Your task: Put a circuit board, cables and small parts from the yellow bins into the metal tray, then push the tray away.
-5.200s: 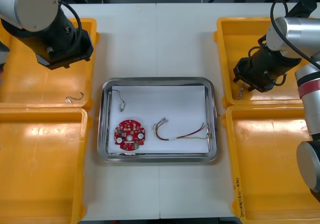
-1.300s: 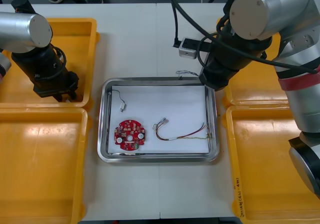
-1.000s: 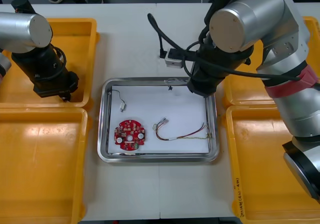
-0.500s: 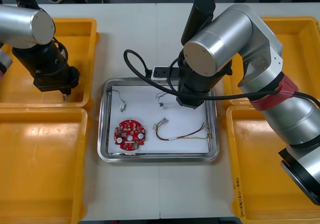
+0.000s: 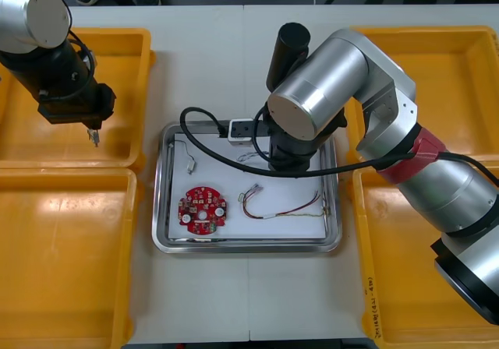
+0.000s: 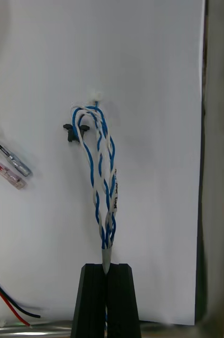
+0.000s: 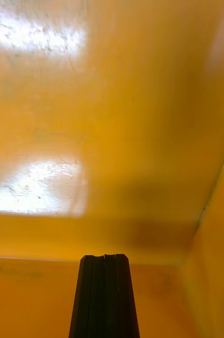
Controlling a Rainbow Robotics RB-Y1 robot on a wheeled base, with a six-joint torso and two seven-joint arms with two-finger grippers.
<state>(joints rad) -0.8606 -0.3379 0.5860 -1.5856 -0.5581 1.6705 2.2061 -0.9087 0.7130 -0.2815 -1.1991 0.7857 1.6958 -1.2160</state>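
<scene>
The right gripper (image 6: 106, 266) is over the far half of the metal tray (image 5: 162, 209), above its white inside. Its black fingers are clamped on one end of the twisted blue and white cable (image 6: 102, 174). From the fingertips the cable runs straight out over the tray's white floor and ends in a loop. A small black piece (image 6: 72, 132) sits just beside that loop. Whether the cable touches the floor cannot be told.

Also inside the tray, the round red circuit board (image 5: 202, 209) lies in the near left corner. The red and yellow cable (image 5: 281, 207) lies along the near right part. A small metal part with a thin wire (image 5: 189, 162) lies by the tray's left wall.

The left gripper (image 7: 104, 259) hangs to the left of the tray, over the far left yellow bin (image 5: 125, 68). Its fingers are pressed together, and a tiny metal part (image 5: 94, 139) shows at their tips.
</scene>
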